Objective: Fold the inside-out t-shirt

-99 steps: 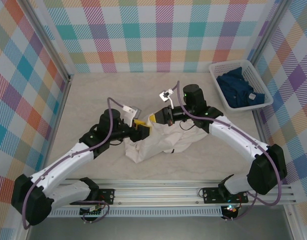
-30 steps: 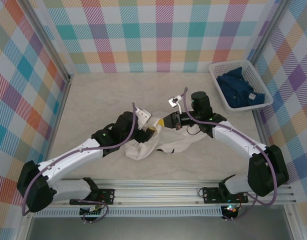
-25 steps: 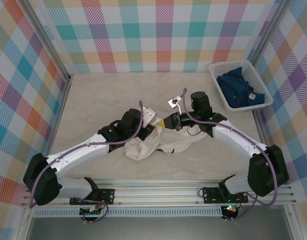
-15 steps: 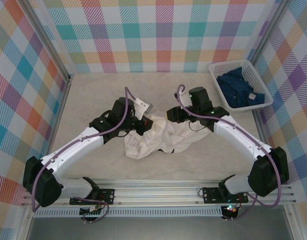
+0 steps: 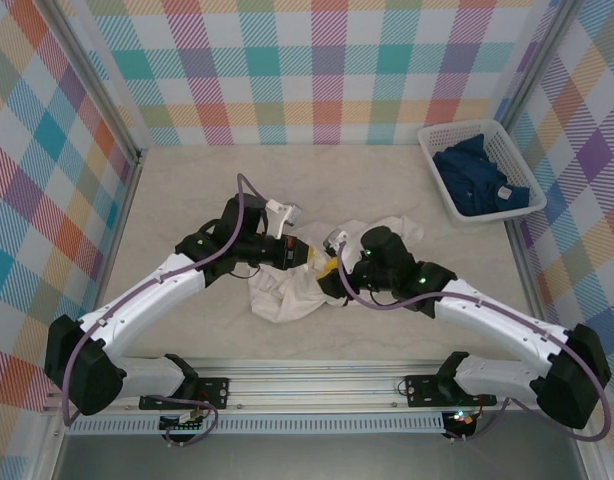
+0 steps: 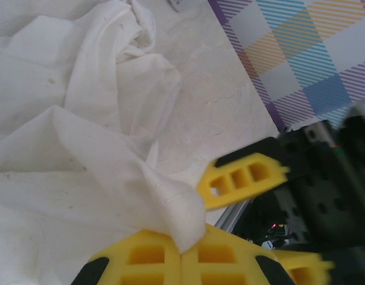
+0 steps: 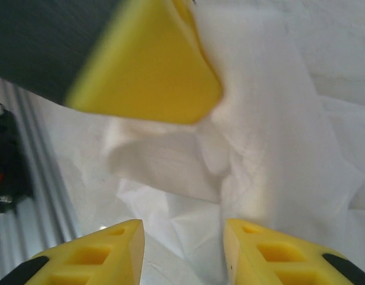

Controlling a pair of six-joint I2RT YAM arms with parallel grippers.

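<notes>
We are early in the job: the inside-out t-shirt (image 5: 280, 292) lies as a crumpled heap on the table (image 5: 187, 190), between the two arms, with one loose part trailing off toward the far right. We see no flat panel, no straight edge and no crease, so none of the folding proper looks done. The left gripper (image 6: 181, 252) has its yellow fingers pressed together on a pinch of the white cloth, at what looks like a hemmed edge, and a ridge of fabric runs up to that pinch. The right gripper (image 7: 182, 240) sits just beside it, fingers apart, with cloth beneath them but nothing clamped. We judge that nearly everything is left: finding the corners, spreading the shirt flat, then the folds themselves. The white basket (image 5: 439, 165) holding the dark blue garment (image 5: 482, 180) stands well apart at the right
</notes>
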